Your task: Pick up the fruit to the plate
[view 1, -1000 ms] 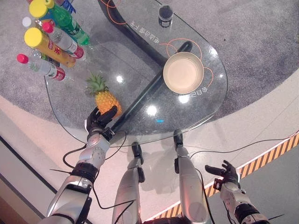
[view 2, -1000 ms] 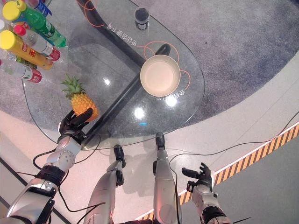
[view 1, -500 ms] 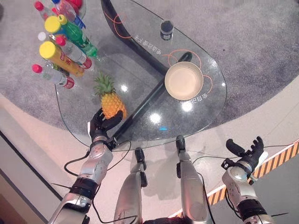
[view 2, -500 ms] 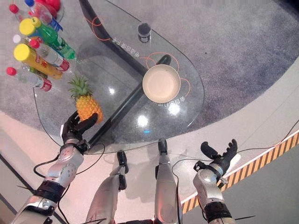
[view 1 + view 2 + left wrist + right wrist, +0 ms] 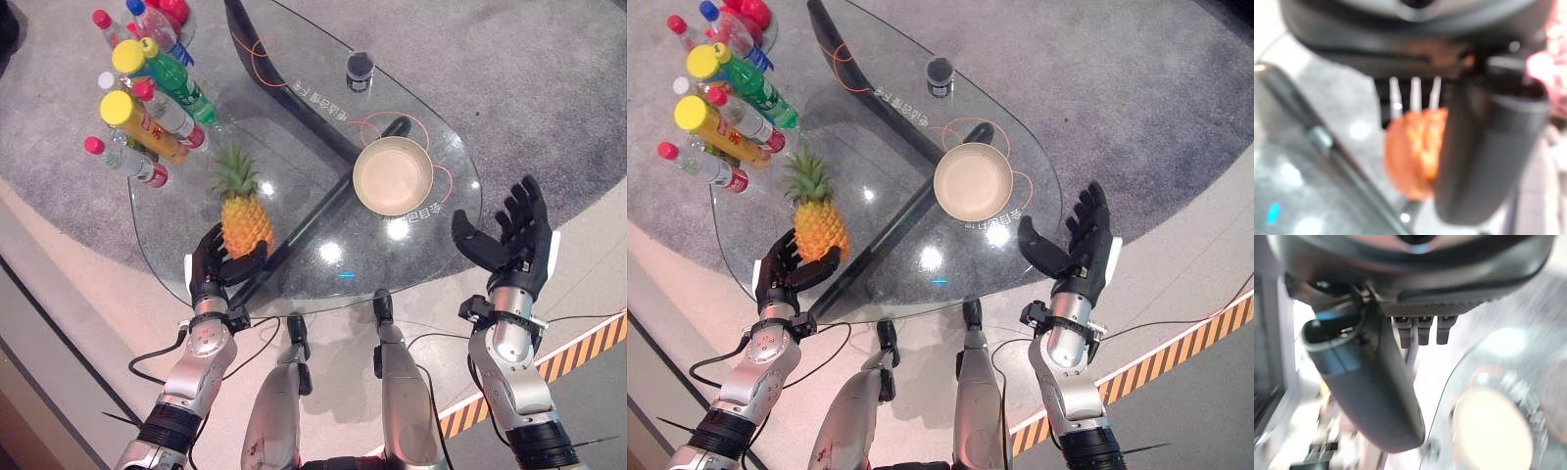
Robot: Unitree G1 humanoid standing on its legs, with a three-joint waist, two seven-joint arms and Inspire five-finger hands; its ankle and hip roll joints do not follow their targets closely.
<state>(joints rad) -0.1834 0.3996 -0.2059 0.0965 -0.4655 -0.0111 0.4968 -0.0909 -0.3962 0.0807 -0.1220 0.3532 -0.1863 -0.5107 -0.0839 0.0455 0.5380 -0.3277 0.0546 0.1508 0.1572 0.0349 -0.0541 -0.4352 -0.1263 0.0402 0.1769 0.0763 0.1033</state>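
The left hand (image 5: 217, 272) curls around the pineapple (image 5: 245, 221) base above the table (image 5: 304, 186); rigid, heavy-looking, top-heavy with its crown, best gripped low on the body. Right hand (image 5: 509, 245) is spread, plate (image 5: 393, 176) beyond its fingertips.

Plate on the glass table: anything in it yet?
No. The plate shows only its bare pale inside. The pineapple is held apart, with the left hand curled around its base; that hand hides its underside.
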